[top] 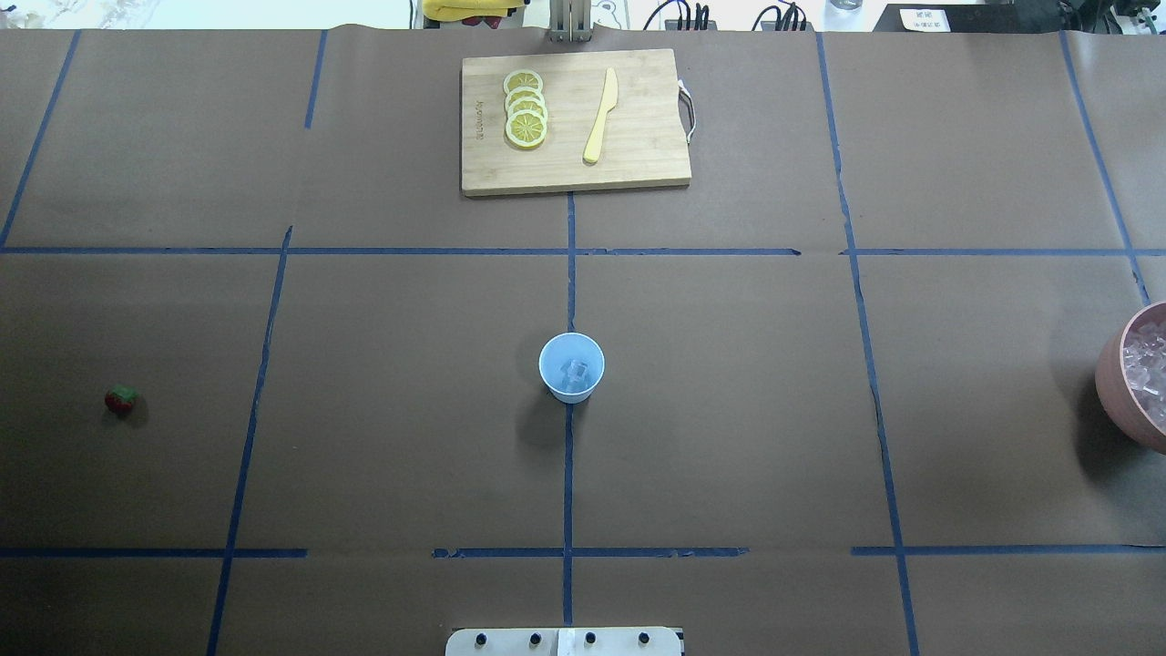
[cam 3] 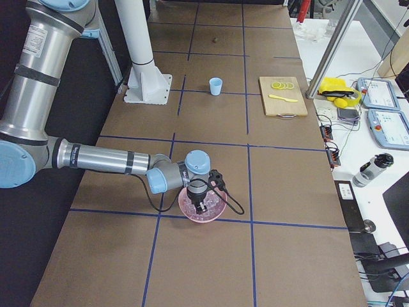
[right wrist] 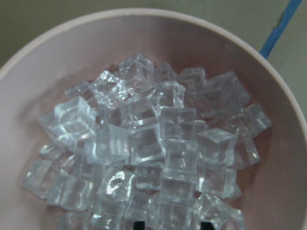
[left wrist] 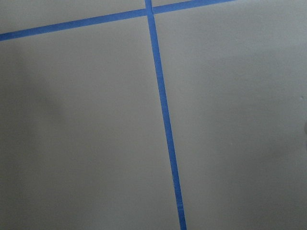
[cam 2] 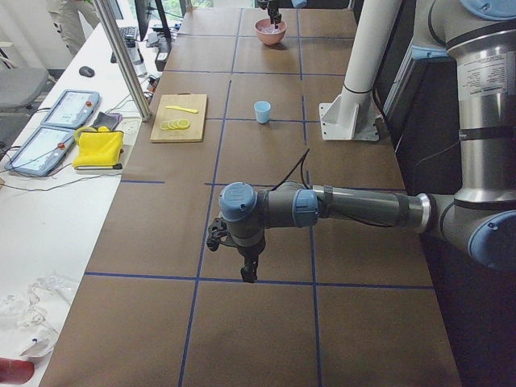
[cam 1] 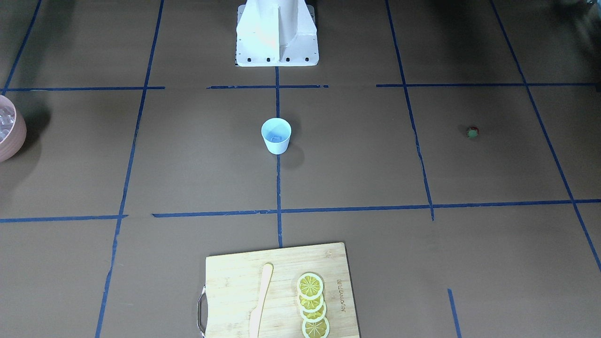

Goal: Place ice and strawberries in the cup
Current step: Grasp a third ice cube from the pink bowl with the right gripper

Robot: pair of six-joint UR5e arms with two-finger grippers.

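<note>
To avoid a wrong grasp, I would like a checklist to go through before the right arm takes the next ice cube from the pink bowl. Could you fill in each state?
1. The cup upright, mouth free: ok.
2. Some ice inside the cup: ok.
3. The pink bowl holds more cubes: ok, many.
4. The right jaws over the bowl's cubes, tips apart: ok.
5. The strawberry in the cup: not ok; it lies on the table, far from the cup.
6. The left jaws open: cannot tell; the left wrist view shows only table and tape.
</note>
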